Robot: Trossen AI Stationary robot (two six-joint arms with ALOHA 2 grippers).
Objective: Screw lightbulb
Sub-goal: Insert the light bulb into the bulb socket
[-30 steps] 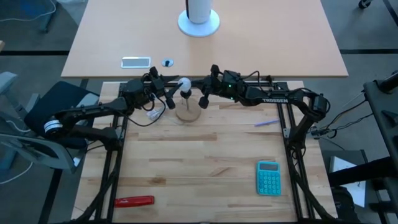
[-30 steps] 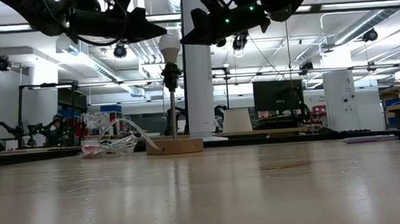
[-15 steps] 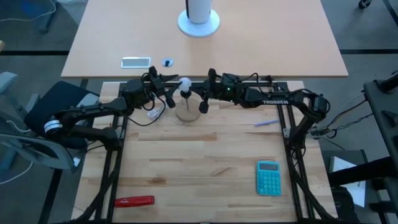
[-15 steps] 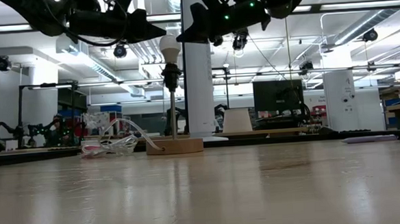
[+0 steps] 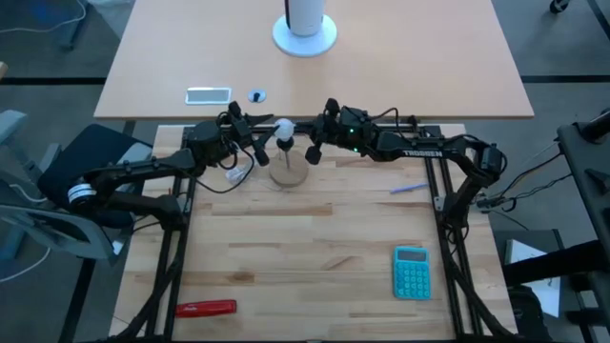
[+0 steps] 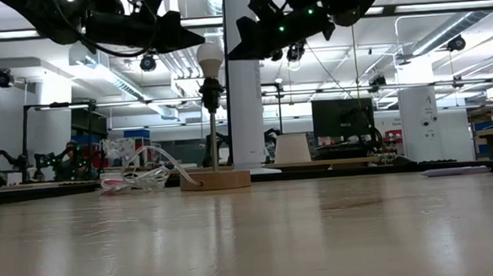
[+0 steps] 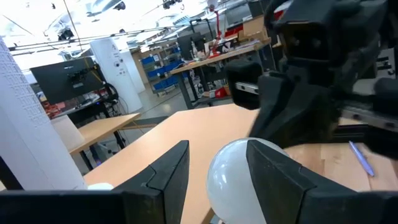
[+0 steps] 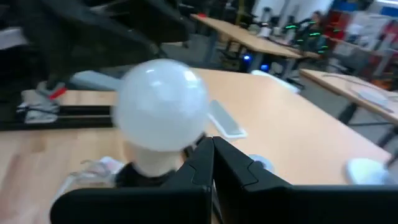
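Item: lightbulb (image 5: 283,127), upright in its socket above the wooden stand (image 5: 287,174). My left gripper (image 5: 259,146) just beside it, fingers apart, ready to turn. My right gripper (image 5: 313,152) opposite, fingers together, moving.

A round wooden base (image 6: 216,180) sits on the wooden table (image 6: 252,239), and everything else is placed from it. A thin dark stem (image 6: 213,140) rises upright from its middle, carrying a black socket (image 6: 209,93) with the lightbulb (image 6: 209,59) seated on top, white dome upward. Just left of the base lies a bundled white cord on the tabletop. High above the base, the left gripper (image 6: 171,29) hangs just left of the bulb and the right gripper (image 6: 242,30) just right of it; neither touches the bulb. Behind the base stands a white column (image 6: 247,113).
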